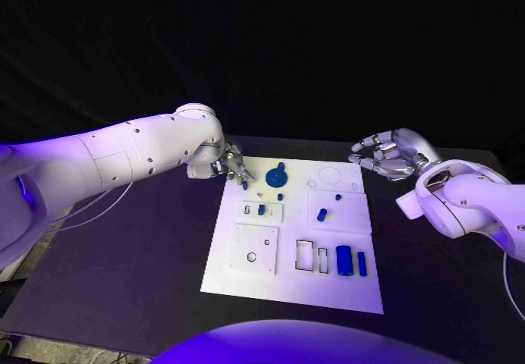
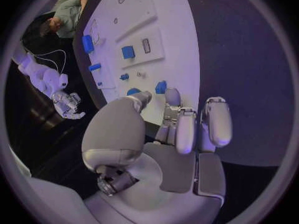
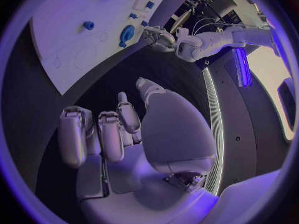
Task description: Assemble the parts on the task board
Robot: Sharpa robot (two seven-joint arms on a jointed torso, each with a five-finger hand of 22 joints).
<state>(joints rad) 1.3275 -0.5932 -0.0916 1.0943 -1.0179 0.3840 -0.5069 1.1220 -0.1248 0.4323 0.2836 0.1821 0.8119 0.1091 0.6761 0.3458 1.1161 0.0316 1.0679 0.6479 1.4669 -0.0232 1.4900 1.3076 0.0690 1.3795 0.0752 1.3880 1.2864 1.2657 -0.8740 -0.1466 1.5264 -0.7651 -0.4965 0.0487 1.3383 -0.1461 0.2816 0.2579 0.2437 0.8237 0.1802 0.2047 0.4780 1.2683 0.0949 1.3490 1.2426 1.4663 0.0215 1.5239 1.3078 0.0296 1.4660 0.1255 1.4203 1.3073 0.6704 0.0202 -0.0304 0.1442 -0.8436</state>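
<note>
The white task board [image 1: 293, 235] lies mid-desk [image 1: 121, 258], its blue parts scattered: a round disc [image 1: 277, 178] near the far edge, a cylinder [image 1: 344, 260] nearer the robot. The left hand [image 1: 230, 167] hovers at the board's far left corner; its wrist view shows loosely curled, empty fingers [image 2: 186, 129]. The right hand [image 1: 385, 155] hangs off the board's far right corner, fingers [image 3: 102, 139] curled, holding nothing.

The scene is dim, with a dark background and violet-blue light over everything. The white task board [image 1: 291, 235] is the brightest surface and shows mild glare, while the black table [image 1: 121, 258] takes almost no light. A bright violet glow falls on the left arm [image 1: 121, 155]. Both wrist views are round fisheye pictures: straight edges bend, and the rims are dark and soft.
</note>
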